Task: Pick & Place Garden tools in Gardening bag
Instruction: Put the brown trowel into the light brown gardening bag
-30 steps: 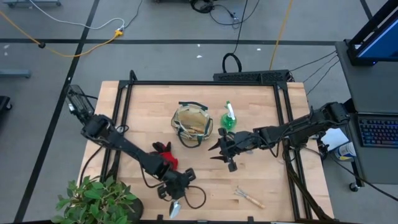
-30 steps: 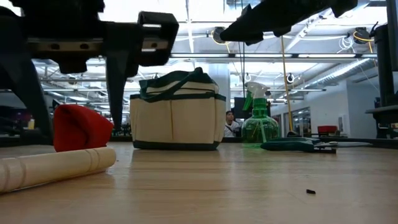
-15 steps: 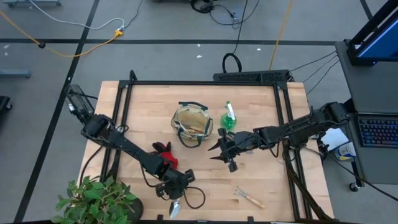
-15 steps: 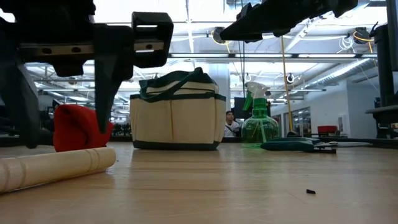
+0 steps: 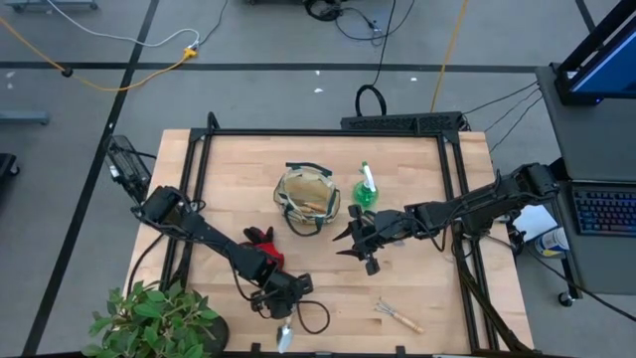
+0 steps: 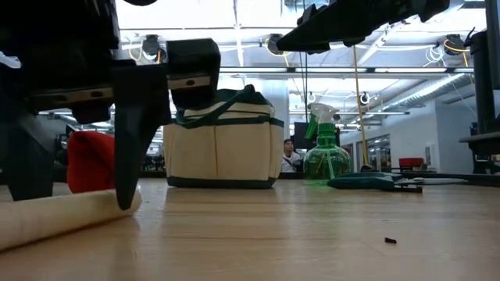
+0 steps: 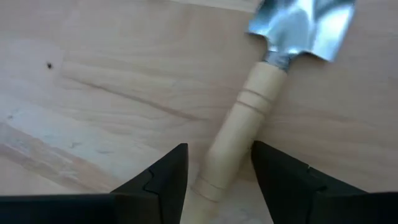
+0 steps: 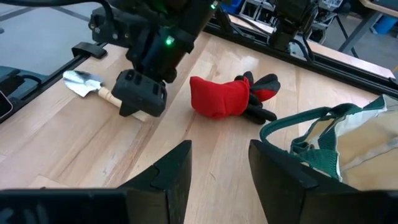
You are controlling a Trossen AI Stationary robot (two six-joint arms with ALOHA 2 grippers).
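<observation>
Left gripper (image 7: 217,171): I see it wide, fingers straddling the trowel (image 7: 261,99) handle, lower centre of the high view.
Right gripper (image 5: 356,239): parted, empty, hovering mid-frame.
Gardening bag (image 5: 307,196): centre, glove (image 5: 262,242) lower-left of it.

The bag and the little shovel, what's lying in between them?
The red-and-black glove lies between the gardening bag and the trowel, clearest in the high view.

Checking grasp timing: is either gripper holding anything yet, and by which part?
Nothing held. The left gripper is open, straddling the trowel's wooden handle; the right gripper is open and empty.
</observation>
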